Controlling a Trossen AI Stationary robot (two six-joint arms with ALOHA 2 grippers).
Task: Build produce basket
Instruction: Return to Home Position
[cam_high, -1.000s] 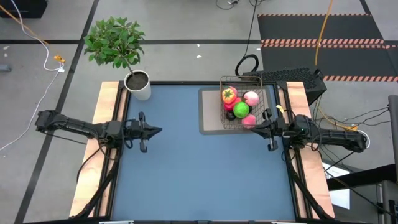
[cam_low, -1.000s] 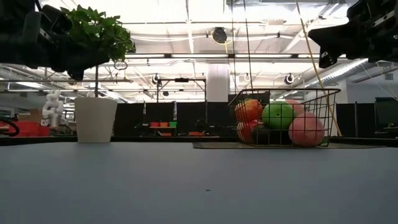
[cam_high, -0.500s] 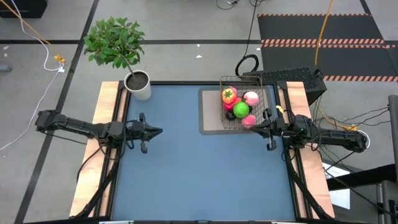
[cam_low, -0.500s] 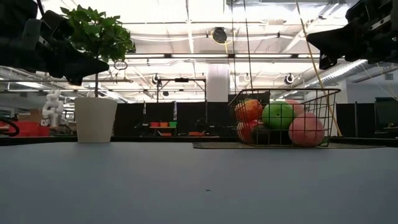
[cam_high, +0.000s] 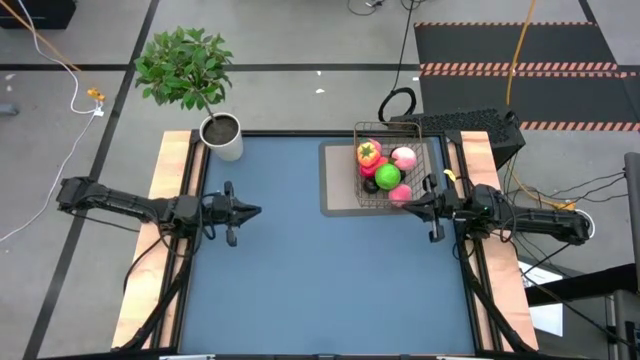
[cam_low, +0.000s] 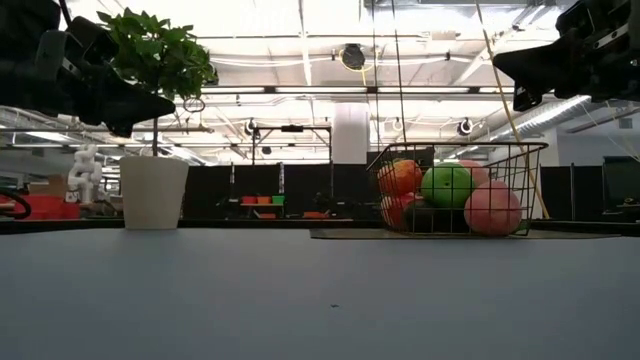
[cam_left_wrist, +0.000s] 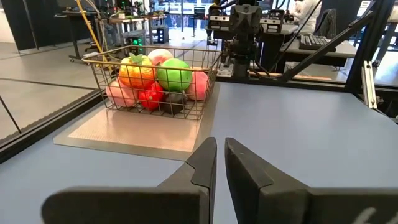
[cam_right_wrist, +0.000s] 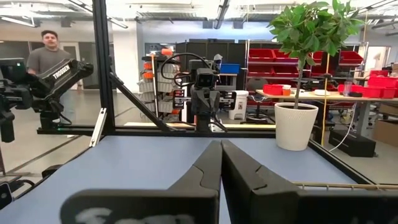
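- All produce (cam_high: 386, 172) sits in the basket (cam_low: 460, 147), at the worktop's (cam_high: 300, 280) far right corner; filling looks done.
- The left gripper (cam_high: 255, 211) and right gripper (cam_high: 408, 203) are empty at the side edges, jaws together; only parking remains.

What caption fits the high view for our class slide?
Produce sits in the wire basket by the right gripper; the left gripper hovers across the blue table, both shut and empty.
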